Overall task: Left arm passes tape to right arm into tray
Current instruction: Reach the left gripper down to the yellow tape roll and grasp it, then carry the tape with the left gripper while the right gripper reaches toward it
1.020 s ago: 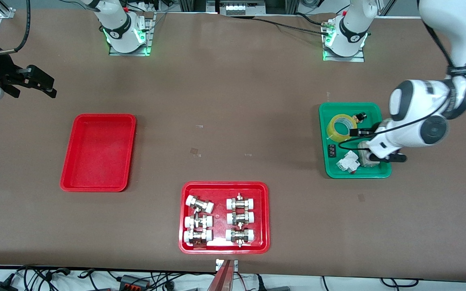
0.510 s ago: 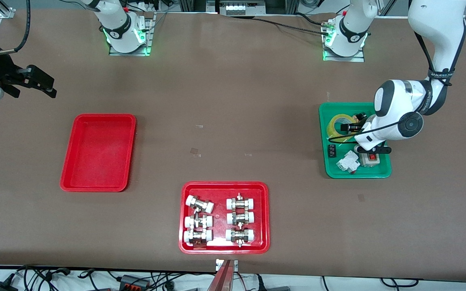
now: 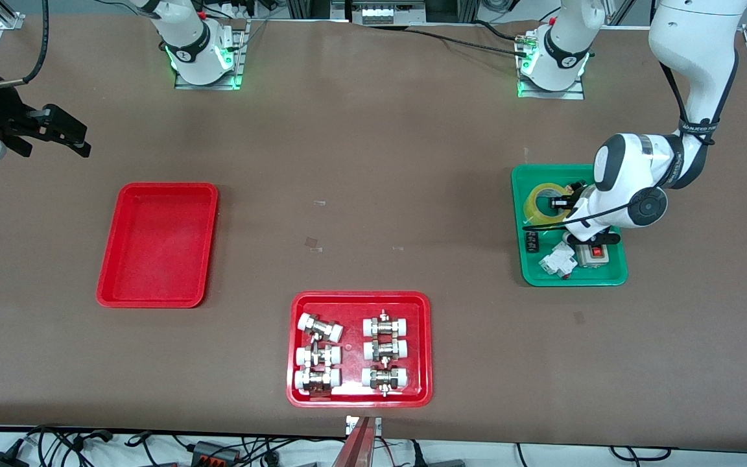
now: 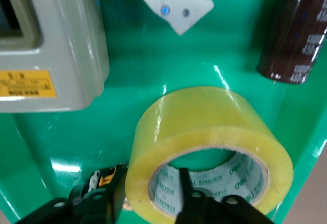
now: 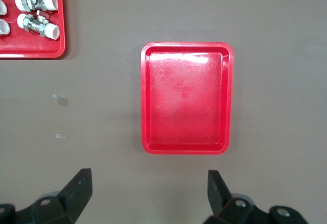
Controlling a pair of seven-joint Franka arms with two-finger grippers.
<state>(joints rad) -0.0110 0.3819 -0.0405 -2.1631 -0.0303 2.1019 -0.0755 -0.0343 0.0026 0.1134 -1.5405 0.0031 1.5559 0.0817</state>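
Note:
The tape (image 3: pixel 541 202) is a yellow roll lying flat in the green tray (image 3: pixel 524 272) at the left arm's end of the table. My left gripper (image 3: pixel 558 203) is down at the roll. In the left wrist view the left gripper (image 4: pixel 145 188) is open and straddles the wall of the tape (image 4: pixel 204 119), one finger inside the white core and the other outside. The plain red tray (image 3: pixel 158 243) is empty toward the right arm's end and also shows in the right wrist view (image 5: pixel 186 99). My right gripper (image 3: pixel 75 139) waits open and empty in the air beside it (image 5: pixel 148 185).
A red tray of white-capped metal fittings (image 3: pixel 360 296) lies nearest the front camera. The green tray also holds a grey switch box (image 3: pixel 594 254), a white breaker (image 3: pixel 558 261) and a small black part (image 3: pixel 532 241). A dark cylinder (image 4: pixel 296 35) lies beside the tape.
My left arm has swung across the green tray toward the tape and brought its gripper down onto the roll. The right arm has not moved.

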